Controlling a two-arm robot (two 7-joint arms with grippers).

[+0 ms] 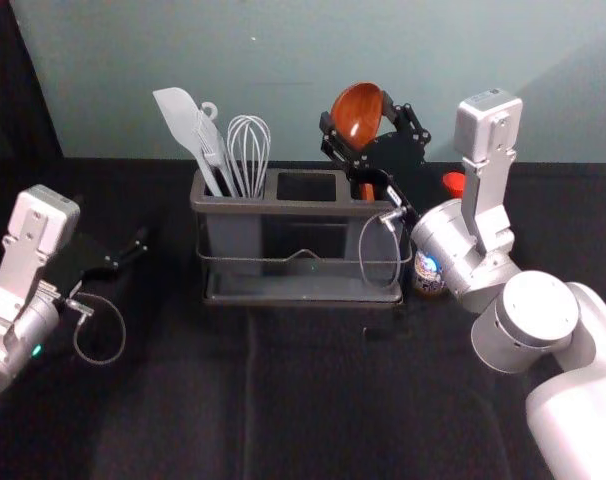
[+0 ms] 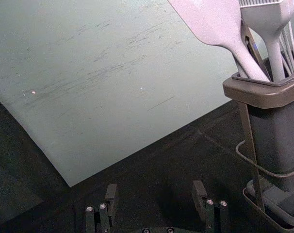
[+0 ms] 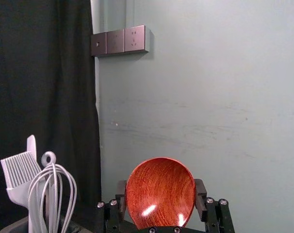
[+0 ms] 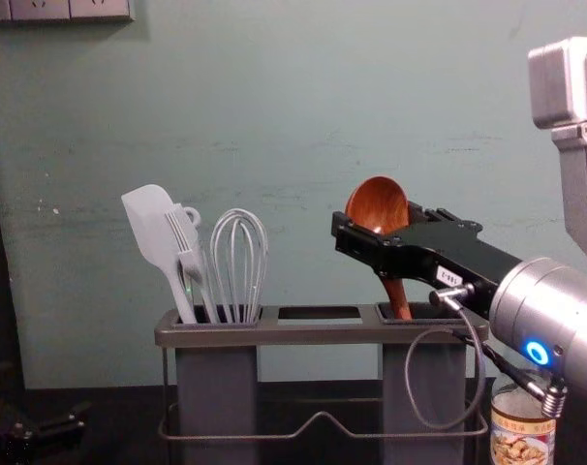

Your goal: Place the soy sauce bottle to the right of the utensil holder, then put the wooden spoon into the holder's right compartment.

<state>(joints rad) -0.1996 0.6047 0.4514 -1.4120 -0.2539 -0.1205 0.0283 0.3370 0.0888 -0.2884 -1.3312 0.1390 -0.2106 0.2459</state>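
Note:
Around the wooden spoon's bowl in the head view is my right gripper [image 1: 375, 135], its fingers pressed on both sides. The wooden spoon [image 1: 357, 112] is bowl up, its handle reaching into the right compartment of the utensil holder [image 1: 313, 208]; the chest view shows the spoon [image 4: 378, 205] slightly tilted. In the right wrist view, the bowl [image 3: 160, 194] lies between the fingertips of my right gripper [image 3: 160, 201]. The soy sauce bottle [image 4: 521, 441] stands just right of the holder, partly behind my right arm. My left gripper [image 1: 133, 250] is idle left of the holder, open and empty [image 2: 155, 194].
The holder's left compartment carries a white spatula [image 4: 150, 228], a brush or fork-like tool [image 4: 189, 254] and a whisk [image 4: 239, 262]. A pale wall [image 1: 283, 60] rises behind the black-covered table [image 1: 283, 400]. A wire rail runs along the holder's front.

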